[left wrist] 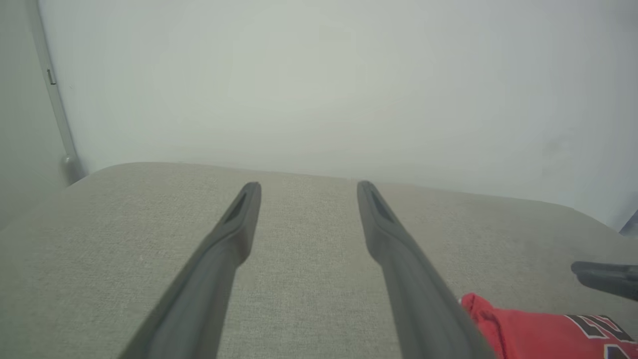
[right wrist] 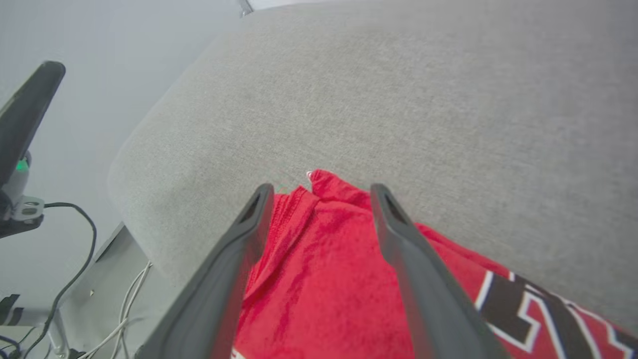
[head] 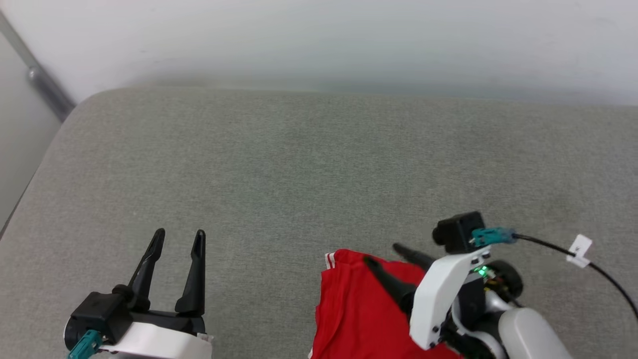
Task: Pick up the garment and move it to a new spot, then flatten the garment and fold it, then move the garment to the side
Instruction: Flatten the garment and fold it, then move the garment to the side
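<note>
Garment (head: 354, 309), red and folded, lies at the near edge of the grey cushion (head: 299, 164) in the head view, right of the middle, a striped corner poking up at its far left. The right gripper (head: 382, 253) reaches over it from the right. Its white forearm is angled inward and its two dark fingers point left and away, spread apart with nothing pinched between them. The left gripper (head: 180, 233) sits well apart at the lower left, level above bare cushion. Its fingers point away towards the pale wall (head: 319, 40), and they are also splayed and empty.

From the left wrist, the left gripper (left wrist: 307, 185) shows both fingers wide apart over plain fabric. The garment (left wrist: 528, 329) lies off to the lower right, and black, white-edged lettering (left wrist: 598, 324) is on it. One dark finger of the other arm hangs just above it at the right edge.

From the right wrist, the right gripper (right wrist: 322, 189) looks down along its spread fingers. They straddle the garment (right wrist: 324, 279) near its folded corner. I cannot tell whether the tips touch the cloth. The cushion's rounded edge and a loose cable (right wrist: 75, 234) lie to the left.
</note>
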